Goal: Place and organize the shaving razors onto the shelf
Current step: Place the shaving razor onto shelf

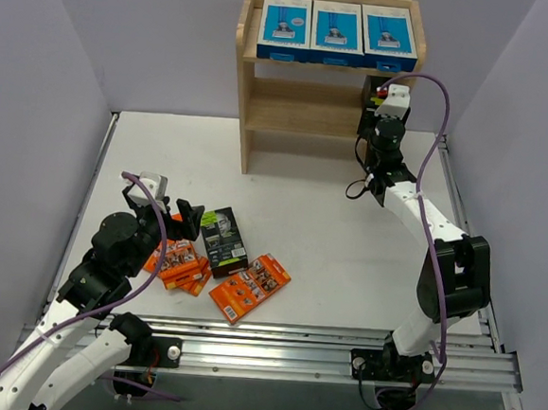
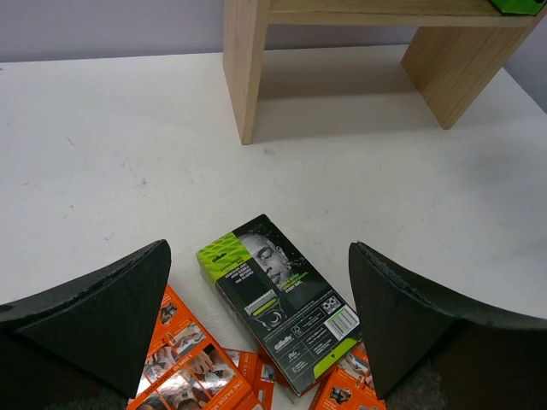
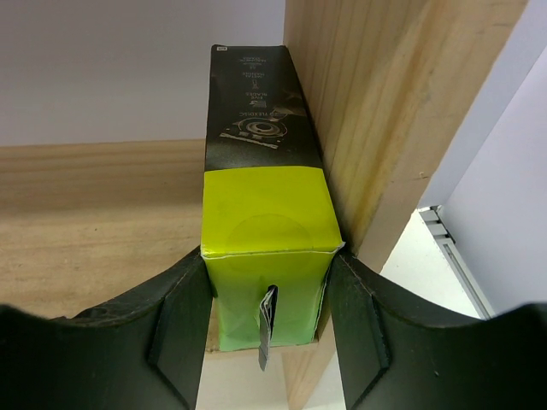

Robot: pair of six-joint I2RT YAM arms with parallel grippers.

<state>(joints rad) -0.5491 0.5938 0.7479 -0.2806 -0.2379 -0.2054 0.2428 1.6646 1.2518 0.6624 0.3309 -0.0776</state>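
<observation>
The right gripper point(image 3: 265, 295) clamps a black-green box point(image 3: 261, 196) on the middle tier of the shelf point(image 3: 385, 111), against its right panel. The left gripper point(image 2: 258, 290) hangs wide open above a second box point(image 2: 282, 307) on the table point(image 2: 128, 154).

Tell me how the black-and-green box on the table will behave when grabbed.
The black-and-green box looks like crisp-edged printed cardboard, so probably stiff and light, though hard squeezing might dent it. Lying flat, it should slide rather than roll. Its near end seems to rest on orange packs, so pushing could shift them.
</observation>
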